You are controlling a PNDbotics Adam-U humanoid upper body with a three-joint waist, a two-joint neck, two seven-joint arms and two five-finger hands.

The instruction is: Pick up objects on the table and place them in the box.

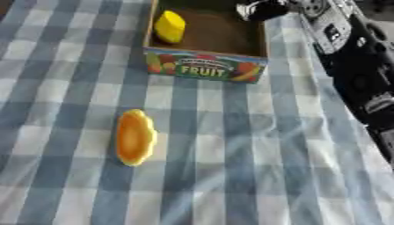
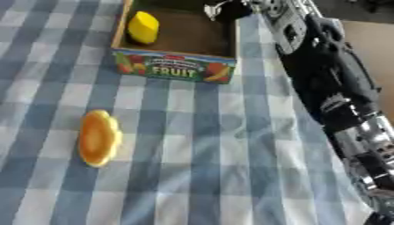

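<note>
A cardboard box (image 1: 206,66) with a "FRUIT" label on its front wall stands at the top middle of the table. Inside it, at the left, lies a yellow lemon-shaped piece (image 1: 170,26). An orange-yellow oval piece (image 1: 135,137) with a wavy rim lies on the cloth in front of the box, to the left. My right arm (image 2: 338,88) runs up the right side, and my right hand (image 1: 261,9) hangs over the box's far right corner. What the hand holds, if anything, is hidden. My left hand shows in neither view.
A blue and white checked cloth (image 1: 231,167) covers most of the table. My right arm lies along the cloth's right edge. A bare brown table top shows beyond the arm in the right eye view.
</note>
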